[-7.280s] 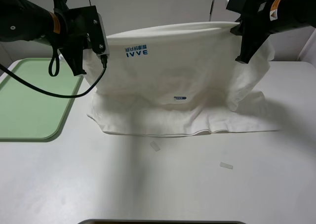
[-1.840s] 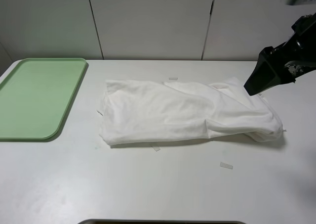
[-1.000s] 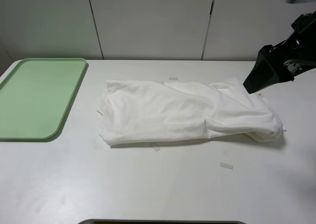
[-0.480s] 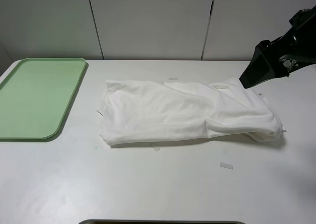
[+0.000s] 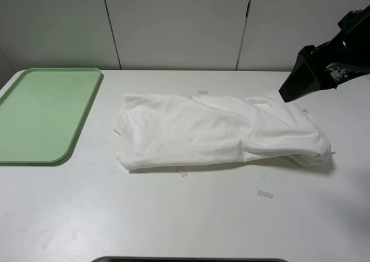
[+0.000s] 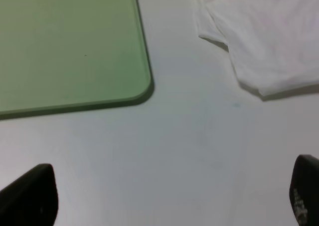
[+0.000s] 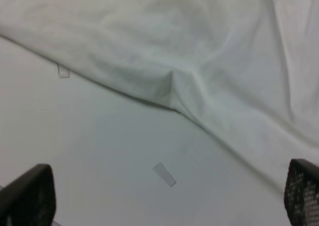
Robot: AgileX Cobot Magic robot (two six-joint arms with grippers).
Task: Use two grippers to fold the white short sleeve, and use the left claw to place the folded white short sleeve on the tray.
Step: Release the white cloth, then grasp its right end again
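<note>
Though folded down into one long band, probably needs another fold before going anywhere, so calling this mid-task. Got the white short sleeve [image 5: 219, 132] lying flat in the middle of the table [image 5: 173, 227], well apart from the tray [image 5: 40, 114], with nothing on that tray. Runs long from side to side in the high view, one end toward the tray, other end lumpier and thicker, just below the right gripper [image 5: 292, 91]. Can't place the neck end, no lettering or label showing. Seems laid out that way on purpose, one short end facing each arm, handy for folding end over end. Going by the right wrist view: fingers spread wide, pinching nothing, hanging above the shirt's near edge and a tape strip [image 7: 164, 174] on bare table. Same deal with the left gripper [image 6: 165, 193]: wide apart, empty, looking down at bare table between the tray's rounded corner and the shirt's tray-side corner, touching neither. Out of frame in the high view though. Next up, just guessing: grab the right end and bring it across toward the tray side. Would watch that bunched end, likely to slide apart once lifted.
</note>
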